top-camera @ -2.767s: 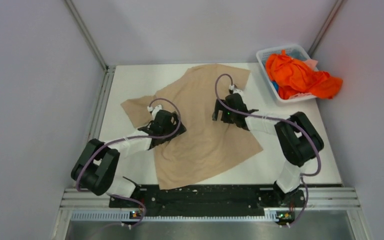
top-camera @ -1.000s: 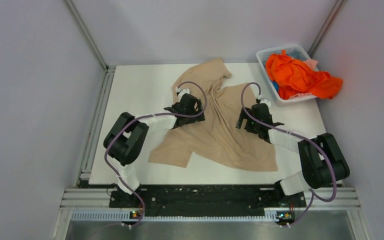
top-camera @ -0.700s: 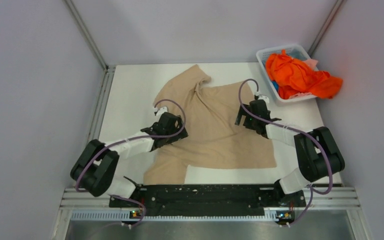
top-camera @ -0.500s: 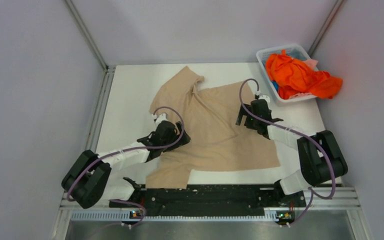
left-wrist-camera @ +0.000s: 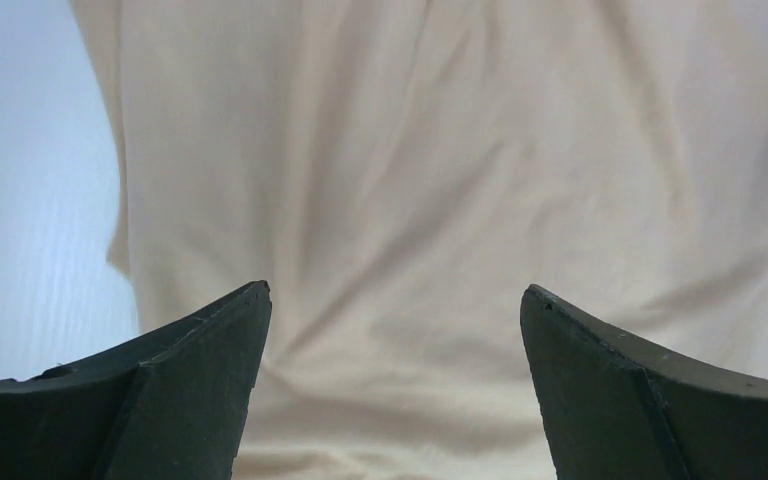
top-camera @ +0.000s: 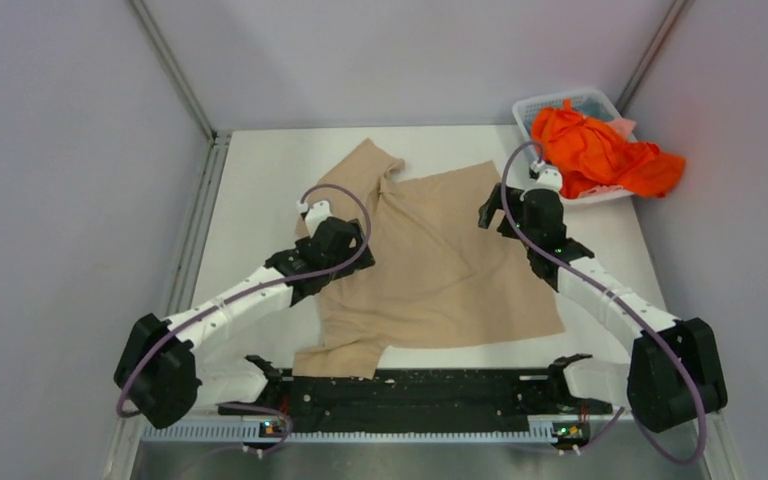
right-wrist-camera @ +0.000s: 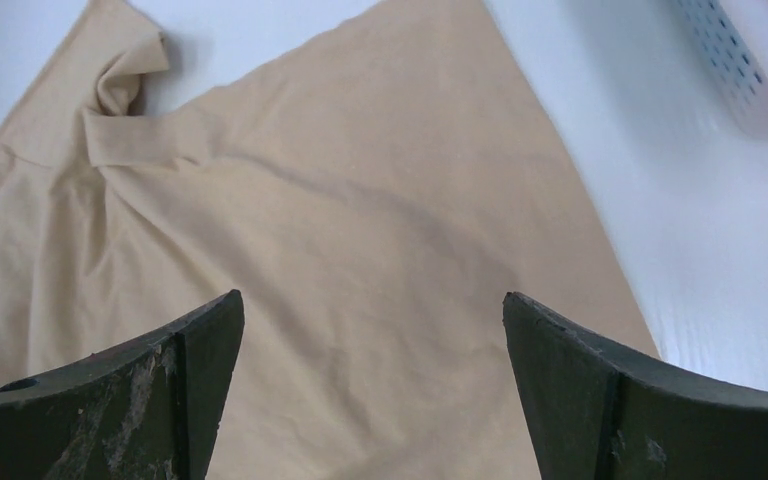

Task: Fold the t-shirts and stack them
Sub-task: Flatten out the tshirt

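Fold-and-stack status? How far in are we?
Done: the tan t-shirt is out of the basket and spread mostly flat on the table.
In hand: nothing is gripped. The left tool and right tool are both open above the shirt. The far sleeve is bunched, so flattening looks unfinished.
Left: every fold. No stack exists, and the orange garment sits in the basket.

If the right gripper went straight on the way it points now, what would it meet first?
Probably the beige t-shirt: the open right gripper points down at its flat part, with nothing else in that line. Its height above the cloth is unclear.
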{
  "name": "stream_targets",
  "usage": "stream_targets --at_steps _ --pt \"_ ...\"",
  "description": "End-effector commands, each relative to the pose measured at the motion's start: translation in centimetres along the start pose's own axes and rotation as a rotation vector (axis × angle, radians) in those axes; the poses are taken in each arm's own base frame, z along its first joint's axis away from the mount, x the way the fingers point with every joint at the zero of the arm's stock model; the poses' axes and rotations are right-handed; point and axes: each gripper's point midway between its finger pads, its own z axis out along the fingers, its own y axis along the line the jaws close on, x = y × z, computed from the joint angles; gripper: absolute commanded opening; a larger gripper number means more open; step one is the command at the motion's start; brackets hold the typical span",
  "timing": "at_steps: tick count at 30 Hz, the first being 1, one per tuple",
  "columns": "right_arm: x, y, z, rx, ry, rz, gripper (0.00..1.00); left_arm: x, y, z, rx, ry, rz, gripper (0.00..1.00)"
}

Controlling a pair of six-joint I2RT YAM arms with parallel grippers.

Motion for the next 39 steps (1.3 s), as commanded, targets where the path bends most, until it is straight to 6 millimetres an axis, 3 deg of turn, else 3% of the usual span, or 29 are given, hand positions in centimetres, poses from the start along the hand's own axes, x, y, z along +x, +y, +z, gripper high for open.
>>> stream_targets --at_steps 1,5,10,17,19,25,30,39 --pt "-1.5 3.0 1.0 -0.126 -0.019 -0.028 0.99 -7.0 -1.5 1.9 -0.021 -0.147 0.009 0.99" --pt "-1.5 4.5 3.9 -0.148 0.046 -0.049 0.99 -10.0 -1.7 6.6 -0.055 -0.115 0.006 0.99" --pt "0.2 4.8 9.8 -0.096 0.129 -0.068 0.99 -13.2 -2.1 13.1 -0.013 -0.043 -0.065 0.99" --pt "2.9 3.1 15.8 0.001 0.215 -0.041 0.99 -13.2 2.4 19.7 -0.084 0.072 -0.184 0.99" --pt "3.3 2.1 16.9 0.011 0.238 0.005 0.99 -13.1 3.7 20.5 -0.094 0.124 -0.236 0.99" --pt "4.2 -1.8 20.2 0.055 0.277 0.118 0.98 -13.5 4.3 22.4 0.058 0.228 -0.425 0.99" --pt "3.6 -4.4 22.2 0.099 0.284 0.18 0.97 -15.4 7.9 23.6 -0.102 0.195 -0.434 0.99" --pt "2.3 -5.9 22.9 0.156 0.243 0.232 0.97 -18.1 10.9 24.6 -0.21 0.142 -0.501 0.99"
